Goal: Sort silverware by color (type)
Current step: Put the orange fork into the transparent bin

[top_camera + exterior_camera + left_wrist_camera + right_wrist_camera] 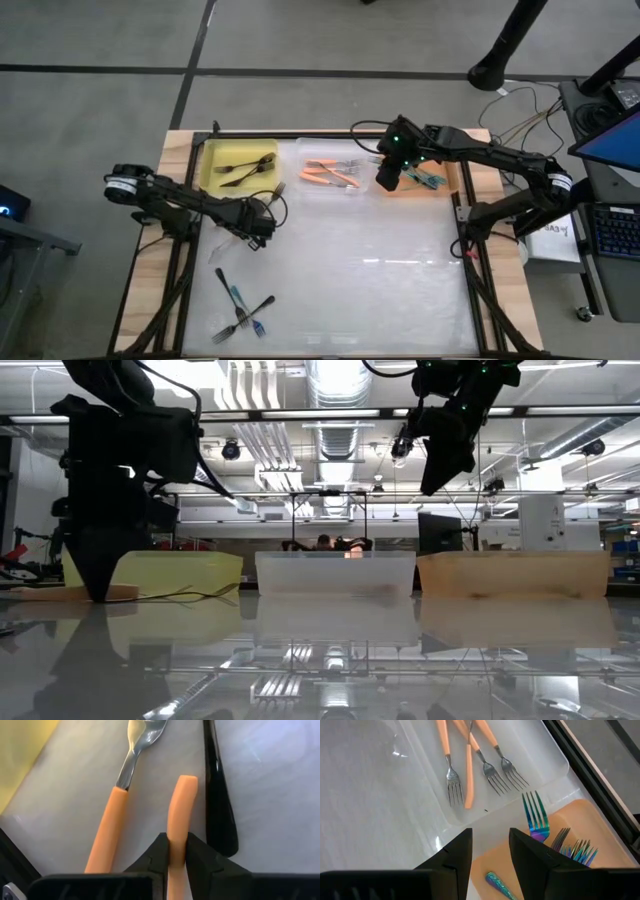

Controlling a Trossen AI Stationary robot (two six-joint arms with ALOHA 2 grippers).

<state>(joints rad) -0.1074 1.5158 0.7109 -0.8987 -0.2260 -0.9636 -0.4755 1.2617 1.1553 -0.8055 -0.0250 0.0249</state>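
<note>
Left wrist view first: left gripper (176, 851) clamped tight on an orange handle (180, 815), down on the white table (340, 270) just beside the yellow tray (212, 158). Flanked there by a second orange fork (117, 800) on one side and a black handle (217, 795) on the other. From above, holding black forks (245, 170) in that yellow tray, orange forks (335, 175) in the clear tray (312, 150) next along, teal-blue forks (570, 850) in the orange tray (600, 832) beyond. Hanging over the seam between clear and orange trays, right gripper (490, 851), fingers parted and holding nothing. Well away from the yellow tray, near the table's front edge, a loose cluster of black and teal forks (240, 305) lying crossed.
</note>
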